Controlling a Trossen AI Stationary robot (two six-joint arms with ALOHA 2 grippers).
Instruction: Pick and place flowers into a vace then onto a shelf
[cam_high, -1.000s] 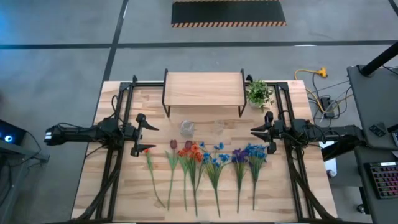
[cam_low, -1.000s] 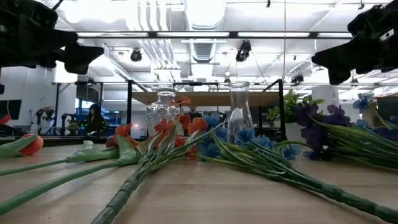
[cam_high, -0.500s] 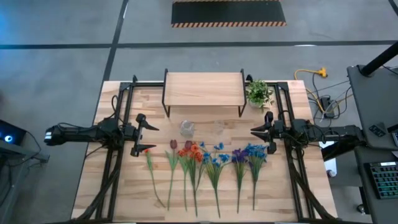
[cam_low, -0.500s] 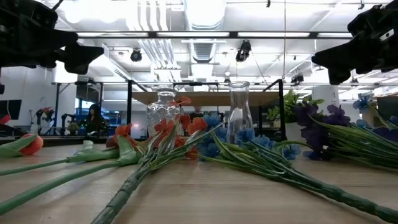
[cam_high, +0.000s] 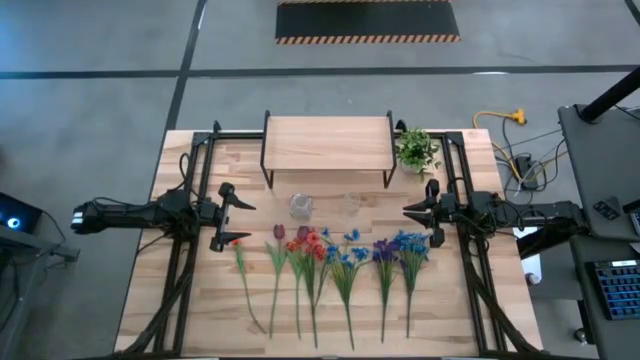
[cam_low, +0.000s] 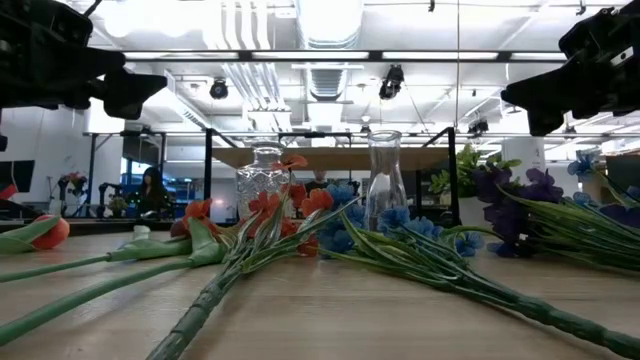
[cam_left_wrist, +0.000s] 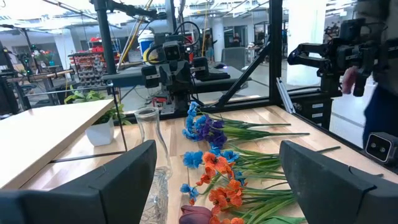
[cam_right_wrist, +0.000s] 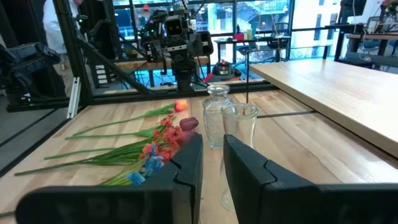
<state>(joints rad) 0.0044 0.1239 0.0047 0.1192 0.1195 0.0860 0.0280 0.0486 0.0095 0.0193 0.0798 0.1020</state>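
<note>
High view: the two glass vases are barely made out against the wood, a cut-glass vase (cam_high: 300, 206) and a taller clear vase (cam_high: 350, 205), both standing upright between the grippers. In the low view only dark parts of the arms are seen at the upper corners, their fingertips pointing inward. The left gripper (cam_high: 229, 215) is held at the table's left side with its fingers spread wide apart and nothing between them. The right gripper (cam_high: 428, 211) faces it from the right, its fingers nearly closed with a narrow gap, empty. The flowers (cam_high: 330, 270) lie flat in a row between and just nearer than both grippers, stems parallel, heads pointing toward the shelf (cam_high: 327, 143), which stands beyond the vases.
</note>
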